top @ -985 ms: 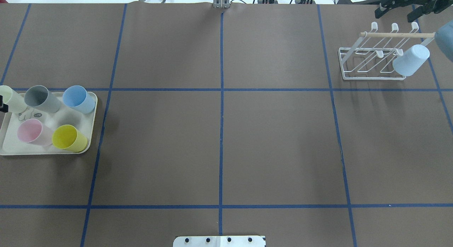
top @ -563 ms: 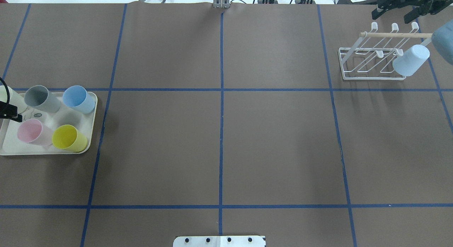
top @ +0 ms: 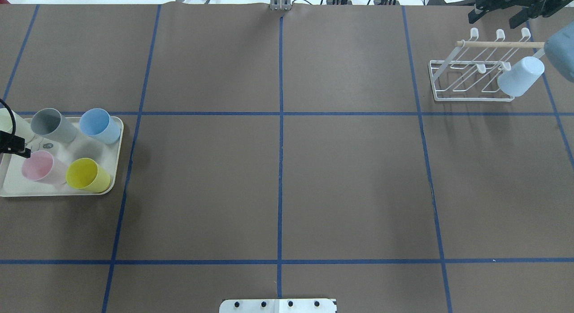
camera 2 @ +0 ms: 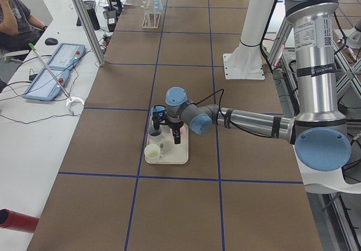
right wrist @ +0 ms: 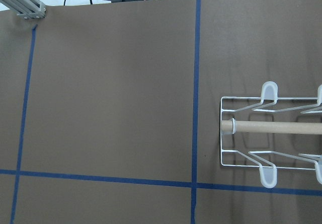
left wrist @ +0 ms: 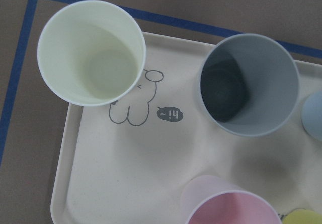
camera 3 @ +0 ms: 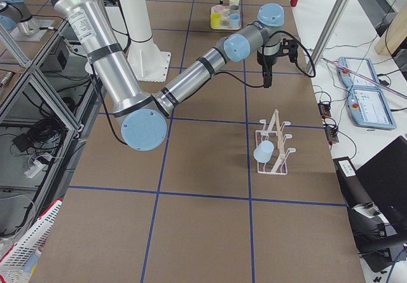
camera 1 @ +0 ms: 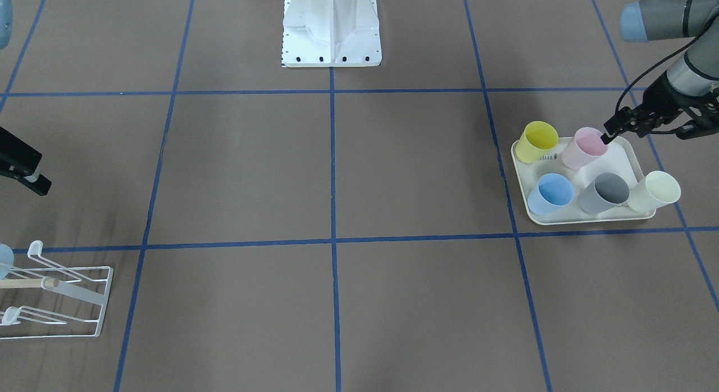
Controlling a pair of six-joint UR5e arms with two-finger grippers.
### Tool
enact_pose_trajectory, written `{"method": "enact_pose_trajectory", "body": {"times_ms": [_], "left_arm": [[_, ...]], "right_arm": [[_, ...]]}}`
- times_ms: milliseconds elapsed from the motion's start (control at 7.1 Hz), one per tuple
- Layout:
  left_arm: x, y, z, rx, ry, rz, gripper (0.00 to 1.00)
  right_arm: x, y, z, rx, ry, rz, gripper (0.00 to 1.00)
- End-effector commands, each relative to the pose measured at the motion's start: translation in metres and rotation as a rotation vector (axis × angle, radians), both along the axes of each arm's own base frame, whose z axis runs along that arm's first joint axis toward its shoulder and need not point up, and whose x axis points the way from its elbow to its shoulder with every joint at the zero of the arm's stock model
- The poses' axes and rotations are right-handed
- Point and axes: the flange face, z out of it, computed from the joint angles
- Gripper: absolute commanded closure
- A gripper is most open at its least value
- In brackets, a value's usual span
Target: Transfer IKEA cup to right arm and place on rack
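Hovering our left gripper [camera 1: 646, 136] over the tray [camera 1: 590, 220] beside the pink cup [camera 1: 584, 147], jaws wide, right gripper [top: 492, 20] wide-jawed by the corner rack [top: 502, 44].

The brown paper-covered table [top: 278, 169], marked with a blue tape grid, carries a cream rectangular tray [top: 58, 193] at its left edge. A white wire-frame drying rack [top: 471, 98] stands at the far right, and a white bolted base plate [top: 278, 306] sits at the near middle.
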Motion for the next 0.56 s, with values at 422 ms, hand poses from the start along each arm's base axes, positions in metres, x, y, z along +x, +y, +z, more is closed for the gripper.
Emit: {"method": "enact_pose_trajectory", "body": {"times_ms": [422], "left_arm": [[0.0156,0.0011,0.0137,0.022,-0.019,0.025,0.17]], "right_arm": [[-0.003,-0.002,-0.0007,0.001,0.002,-0.003,0.01]]}}
